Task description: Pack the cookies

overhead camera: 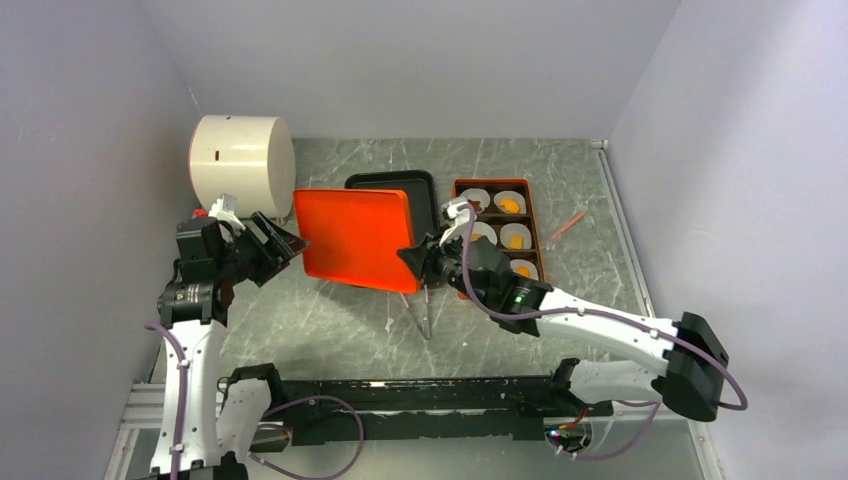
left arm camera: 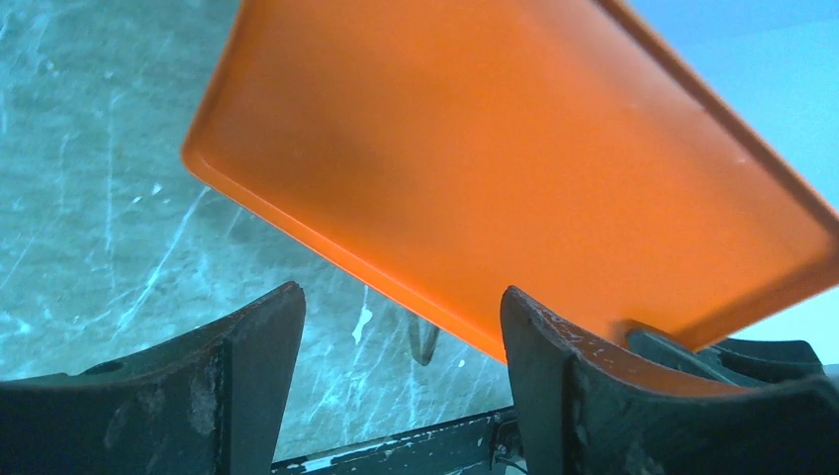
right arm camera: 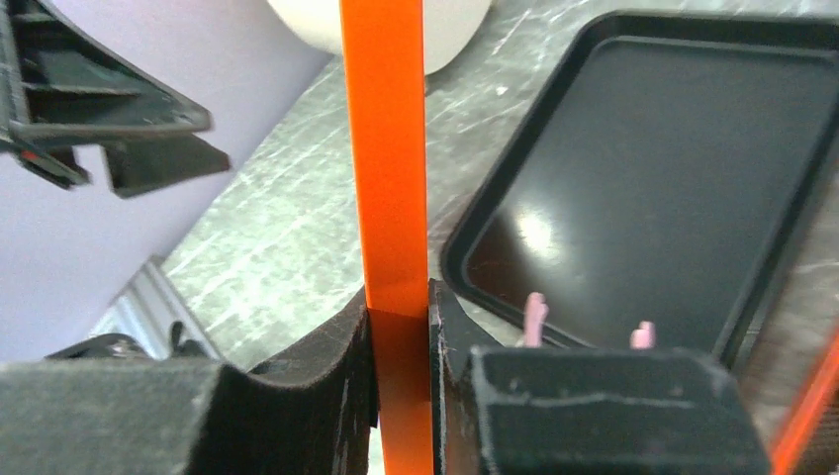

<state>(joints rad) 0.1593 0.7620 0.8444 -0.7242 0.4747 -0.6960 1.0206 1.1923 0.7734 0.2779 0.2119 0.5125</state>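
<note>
Orange cookies [overhead camera: 510,206] lie in white paper cups inside a brown compartment box [overhead camera: 490,183] at the back right. An orange lid [overhead camera: 355,238] hangs tilted above the table between the two arms. My right gripper [overhead camera: 418,262] is shut on its right edge; in the right wrist view the fingers [right arm camera: 450,327] clamp the thin orange lid [right arm camera: 386,148] edge-on. My left gripper [overhead camera: 285,243] stands open at the lid's left edge, and in the left wrist view the orange lid [left arm camera: 514,148] lies above the gap between the jaws, with one finger [left arm camera: 539,336] under its rim.
A black tray [overhead camera: 390,183] lies behind the lid, also seen as the black tray [right arm camera: 673,178] in the right wrist view. A white cylinder [overhead camera: 240,165] stands at the back left. A thin dark tool [overhead camera: 427,315] lies on the table, and an orange stick [overhead camera: 567,226] lies right of the box.
</note>
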